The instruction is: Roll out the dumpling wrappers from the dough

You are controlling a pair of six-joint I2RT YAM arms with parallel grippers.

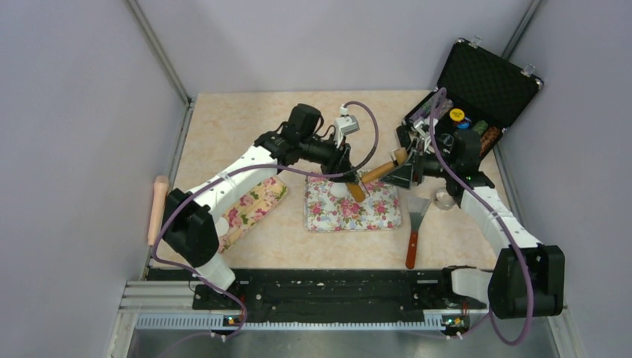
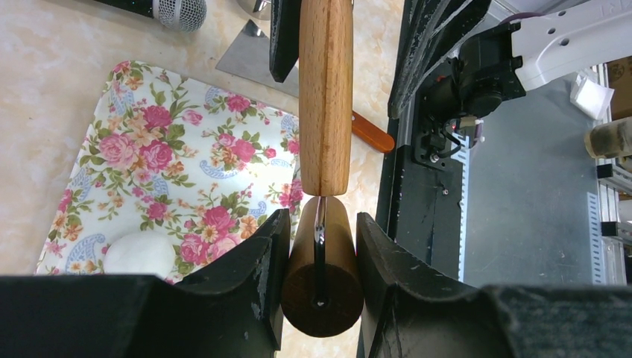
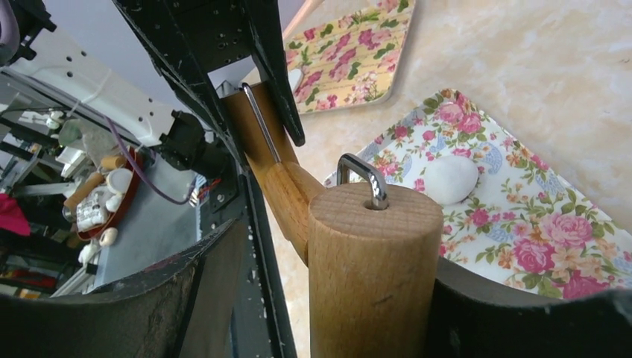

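The left gripper (image 2: 322,224) pinched the roller at one end of the brown wooden two-headed dough roller tight between its two black jaws. The right gripper (image 3: 350,283) sat around the roller at the other end with its jaws spread. The roller touched one jaw, and there was a gap by the other. The tool hung tilted over the flat mat with pink flowers (image 2: 149,149). The round white lump of dough (image 2: 141,253) lay on that mat, near the tool's low end. A metal scraper with a red-brown handle (image 1: 414,224) lay on the beige table (image 1: 238,119) just beside the mat.
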